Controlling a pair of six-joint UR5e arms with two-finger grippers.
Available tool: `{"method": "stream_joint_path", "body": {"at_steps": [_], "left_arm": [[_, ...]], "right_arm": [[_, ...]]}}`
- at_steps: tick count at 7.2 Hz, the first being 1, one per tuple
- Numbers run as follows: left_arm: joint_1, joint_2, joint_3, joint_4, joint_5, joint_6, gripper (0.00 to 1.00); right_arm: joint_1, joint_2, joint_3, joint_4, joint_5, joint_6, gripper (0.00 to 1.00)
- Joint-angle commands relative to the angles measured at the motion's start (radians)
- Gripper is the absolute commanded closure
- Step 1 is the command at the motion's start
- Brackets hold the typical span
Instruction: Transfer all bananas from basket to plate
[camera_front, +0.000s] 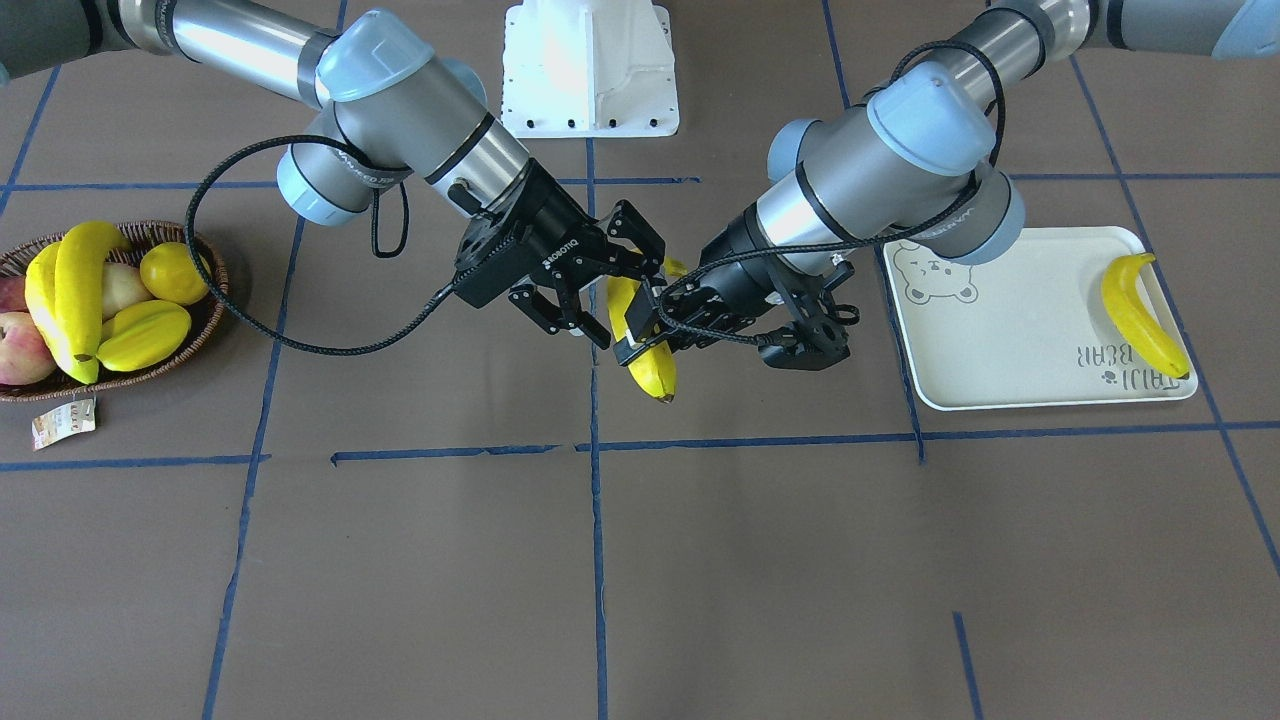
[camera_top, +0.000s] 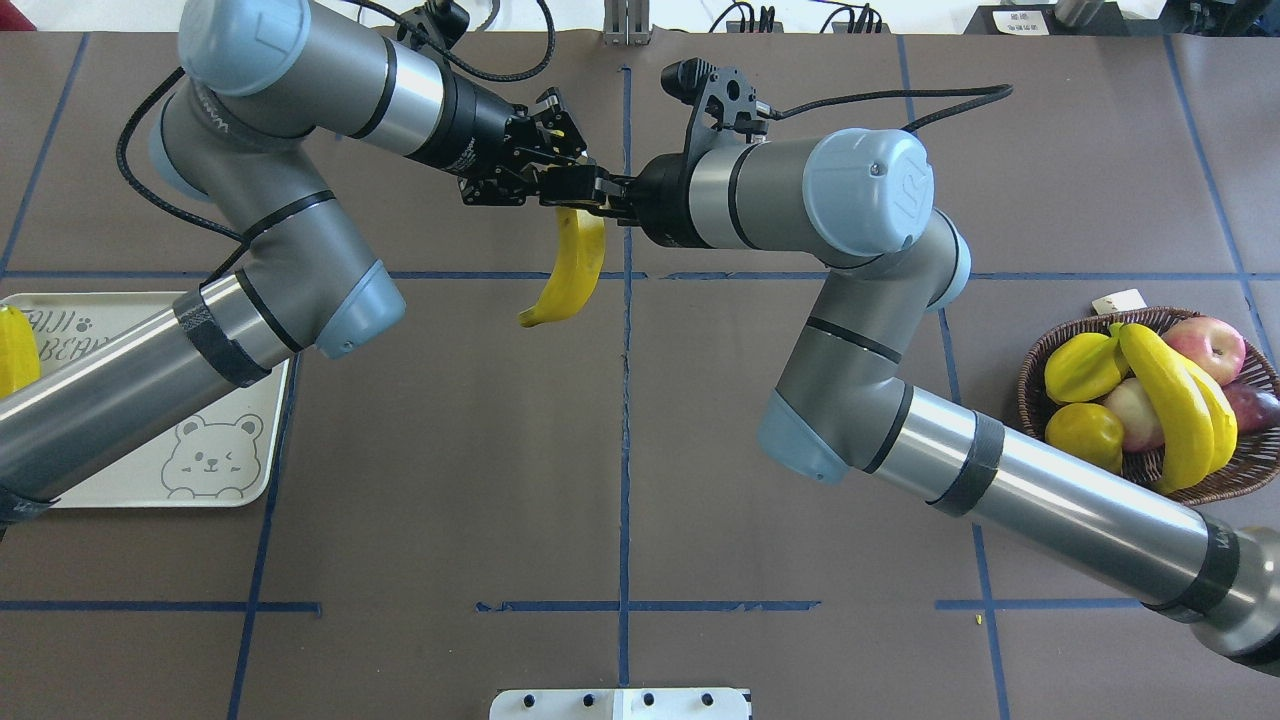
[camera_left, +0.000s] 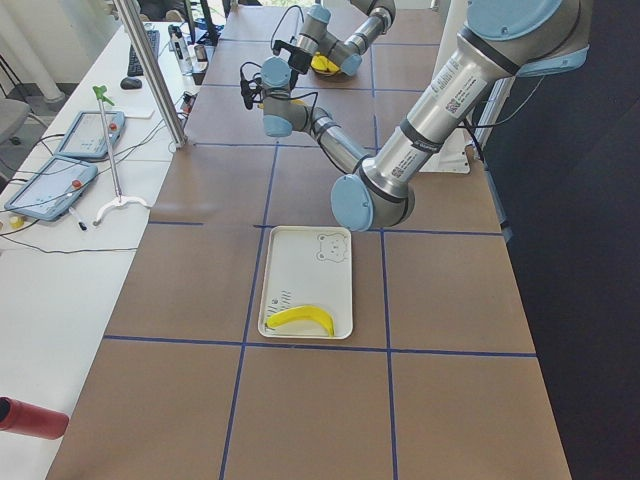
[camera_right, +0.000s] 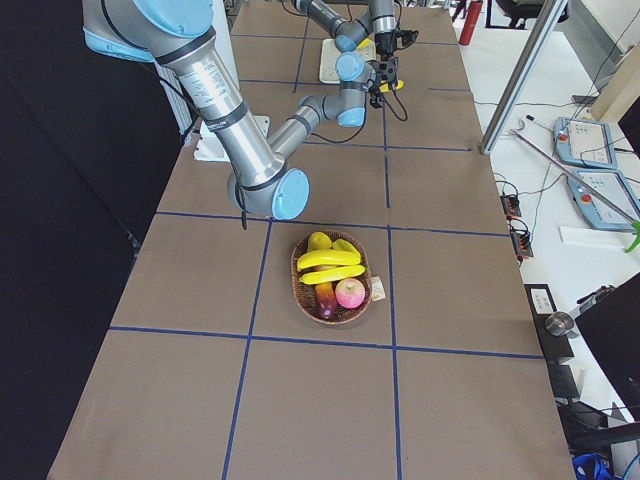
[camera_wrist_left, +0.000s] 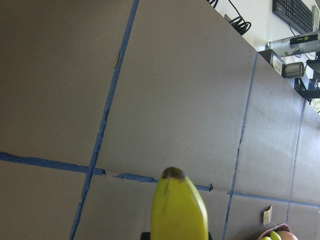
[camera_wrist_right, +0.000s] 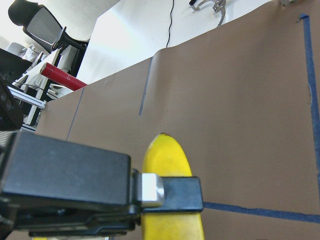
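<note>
A yellow banana (camera_front: 650, 365) (camera_top: 572, 265) hangs above the middle of the table between the two grippers. My left gripper (camera_front: 640, 335) (camera_top: 570, 195) is shut on its upper part. In the right wrist view one of its fingers (camera_wrist_right: 170, 192) crosses the banana (camera_wrist_right: 167, 160). My right gripper (camera_front: 600, 285) (camera_top: 603, 190) is open, its fingers spread on either side of the banana's top. Two bananas (camera_front: 80, 290) (camera_top: 1170, 410) lie in the wicker basket (camera_front: 205, 325) (camera_top: 1035, 345). One banana (camera_front: 1140, 315) (camera_left: 300, 318) lies on the cream plate (camera_front: 1000, 340) (camera_top: 130, 450).
The basket also holds a lemon (camera_front: 172, 272), a starfruit (camera_front: 145, 335) and reddish apples (camera_front: 20, 350). Its paper tag (camera_front: 62, 422) lies on the table beside it. The white robot base (camera_front: 590, 70) stands behind the arms. Blue tape lines cross the brown tabletop.
</note>
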Motion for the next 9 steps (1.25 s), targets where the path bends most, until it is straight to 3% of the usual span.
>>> {"method": "stream_joint_path", "body": {"at_steps": [1,2,4,7,8,9], "left_arm": [[-0.002,0.003,0.000,0.007,0.000,0.002,1.00],[-0.004,0.011,0.003,0.024,0.003,0.002,1.00],[-0.038,0.049,0.003,0.091,0.005,0.006,1.00],[-0.099,0.104,-0.066,0.283,0.005,0.020,1.00],[-0.131,0.135,-0.104,0.382,-0.009,0.049,1.00],[-0.137,0.182,-0.200,0.587,-0.009,0.096,1.00]], "right_arm": [[0.097,-0.038,0.026,-0.021,0.195,0.000,0.01],[0.146,-0.079,0.046,-0.022,0.266,-0.001,0.01],[0.277,-0.173,0.118,-0.164,0.400,-0.068,0.01],[0.320,-0.192,0.195,-0.558,0.388,-0.351,0.01],[0.340,-0.204,0.245,-0.711,0.377,-0.465,0.01],[0.363,-0.225,0.306,-0.868,0.359,-0.590,0.01]]}}
